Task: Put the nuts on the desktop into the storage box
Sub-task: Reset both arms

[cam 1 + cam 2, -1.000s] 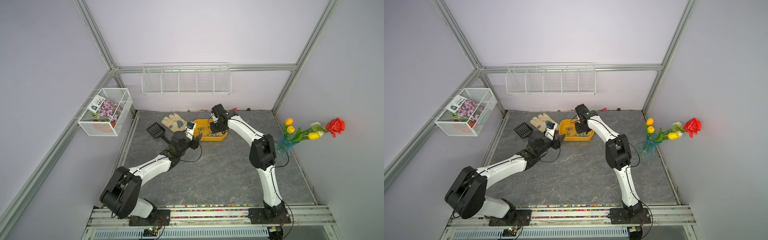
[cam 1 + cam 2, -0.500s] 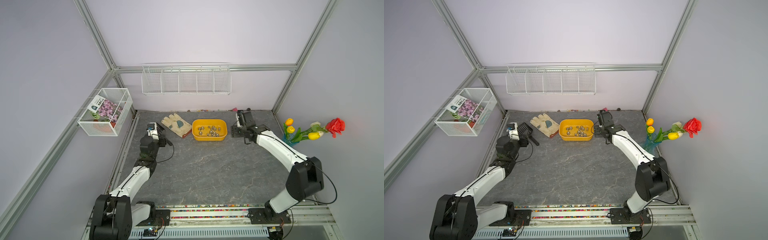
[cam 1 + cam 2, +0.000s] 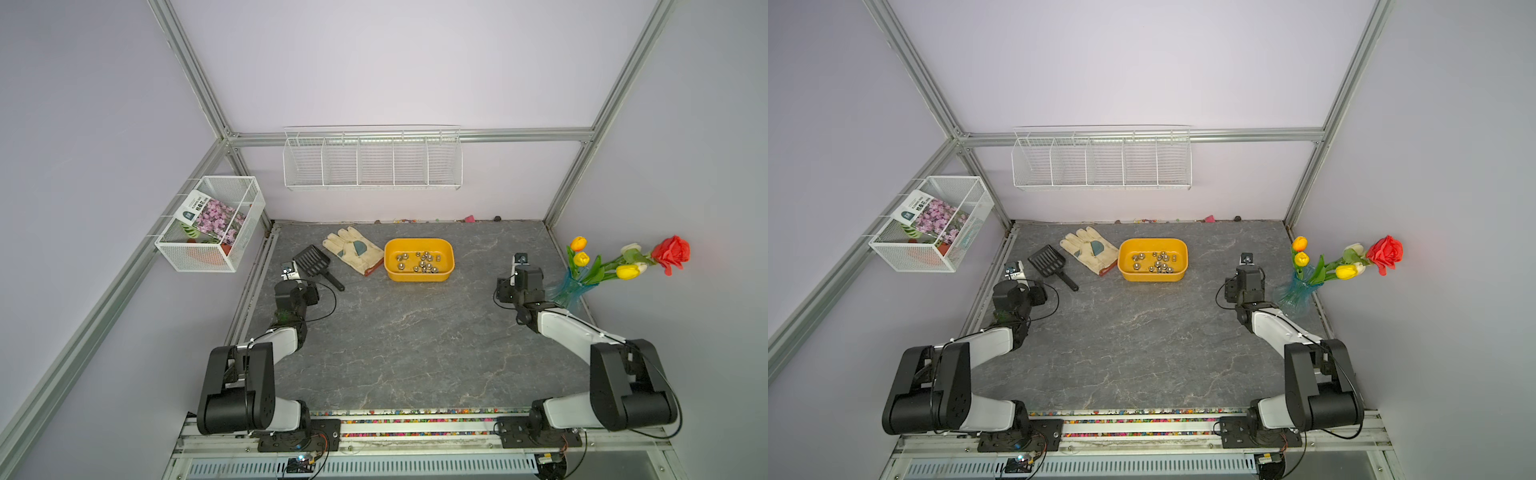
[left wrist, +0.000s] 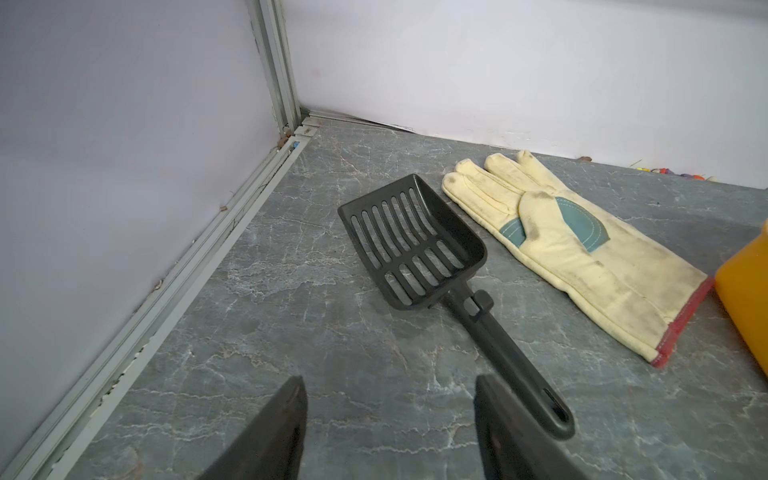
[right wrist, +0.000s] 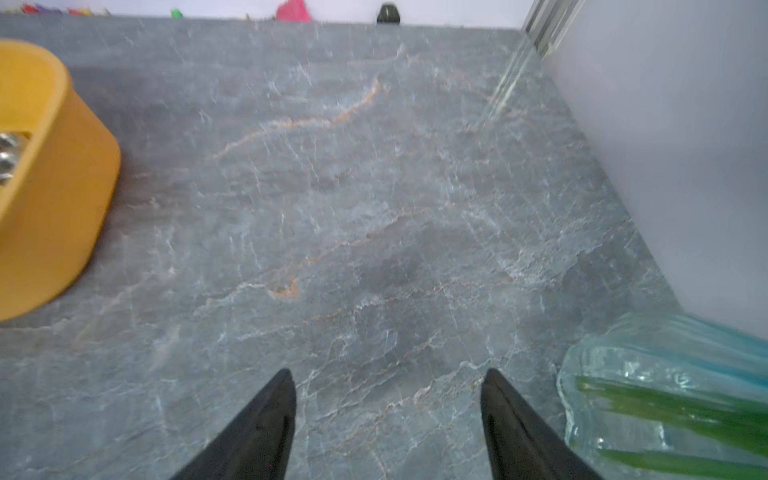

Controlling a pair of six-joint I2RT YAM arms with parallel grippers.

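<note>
- Nuts (image 3: pixel 419 262) are lying in a loose cluster on the floor of the storage box (image 3: pixel 417 277); both top views are showing them there
- storage box is sitting on the desktop (image 3: pixel 395 340), near the middle of its back edge
- left gripper (image 4: pixel 388 386) is hovering low over the desktop near its left edge; its fingers are standing apart with nothing between them; the handle of a black slotted scoop (image 4: pixel 411 245) is lying just beside one finger
- right gripper (image 5: pixel 388 378) is hovering near the right edge of the desktop; its fingers are standing apart over bare surface; a blue glass vase (image 5: pixel 648 395) is standing just beside it
- a cream work glove (image 3: pixel 353 251) is lying flat between the scoop and the storage box, its red-trimmed cuff pointing toward the box
</note>
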